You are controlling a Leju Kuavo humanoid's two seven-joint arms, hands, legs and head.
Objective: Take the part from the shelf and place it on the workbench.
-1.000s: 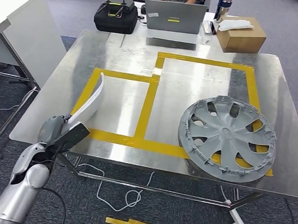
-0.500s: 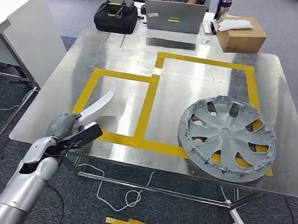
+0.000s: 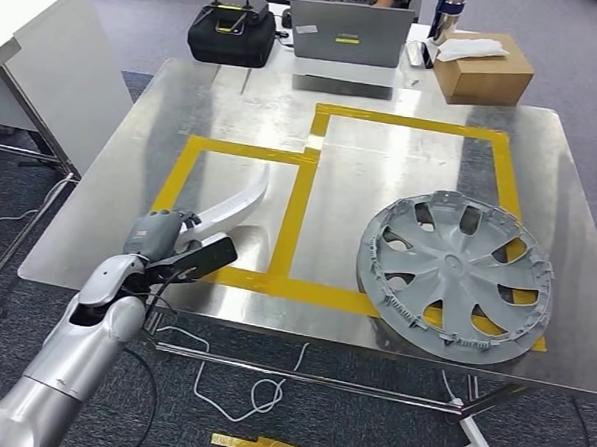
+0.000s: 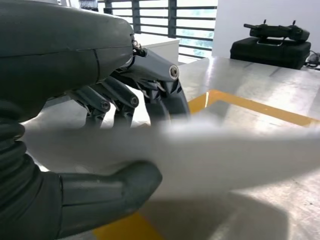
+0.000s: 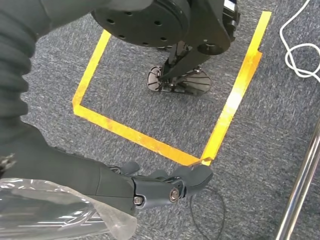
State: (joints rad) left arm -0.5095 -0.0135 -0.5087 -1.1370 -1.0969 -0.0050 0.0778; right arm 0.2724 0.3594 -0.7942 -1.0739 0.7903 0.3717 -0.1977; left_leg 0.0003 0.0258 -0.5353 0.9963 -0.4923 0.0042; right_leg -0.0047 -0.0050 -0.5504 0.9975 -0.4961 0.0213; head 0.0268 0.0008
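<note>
L hand (image 3: pixel 175 245) grips the white curved part (image 3: pixel 232 206), thumb under, fingers over; since 1 s ago it's swung from near upright at the workbench (image 3: pixel 211 99) edge to lying low over the small yellow-taped square (image 3: pixel 291 223). Looks close to set-down. R hand (image 5: pixel 166 187) hangs by the floor, fingers straight, holding nothing.
</note>
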